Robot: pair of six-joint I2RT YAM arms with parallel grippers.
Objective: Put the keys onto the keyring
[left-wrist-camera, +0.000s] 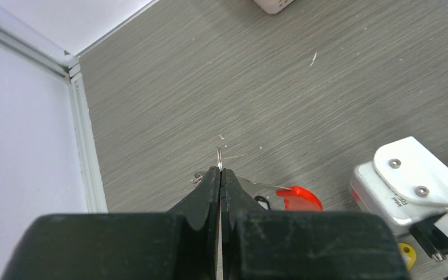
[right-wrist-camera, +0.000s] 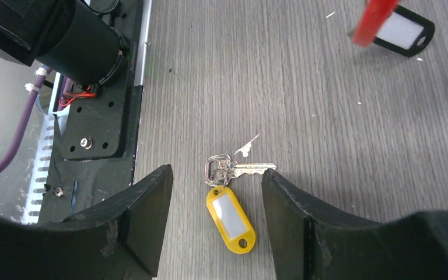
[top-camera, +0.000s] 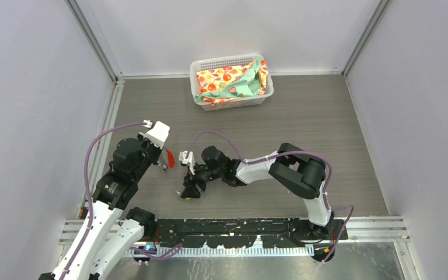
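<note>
My left gripper [left-wrist-camera: 220,171] is shut on the thin silver keyring [left-wrist-camera: 219,157] and holds it edge-up above the table. The ring's red tag [left-wrist-camera: 298,198] hangs to the right of the jaws and also shows in the top view [top-camera: 170,157]. A silver key [right-wrist-camera: 242,169] with a yellow tag [right-wrist-camera: 231,219] lies flat on the table. My right gripper [right-wrist-camera: 216,173] is open and hangs over this key, one finger on each side, not touching it. A black tag with a white label [right-wrist-camera: 405,30] lies behind the red tag [right-wrist-camera: 373,20]; I cannot tell whether it hangs from the ring.
A white basket [top-camera: 231,100] with patterned cloth stands at the back centre. The black mounting rail [right-wrist-camera: 102,125] runs along the near edge, close in front of the yellow-tagged key. The left wall frame [left-wrist-camera: 84,146] is near my left gripper. The two grippers [top-camera: 189,191] are close together.
</note>
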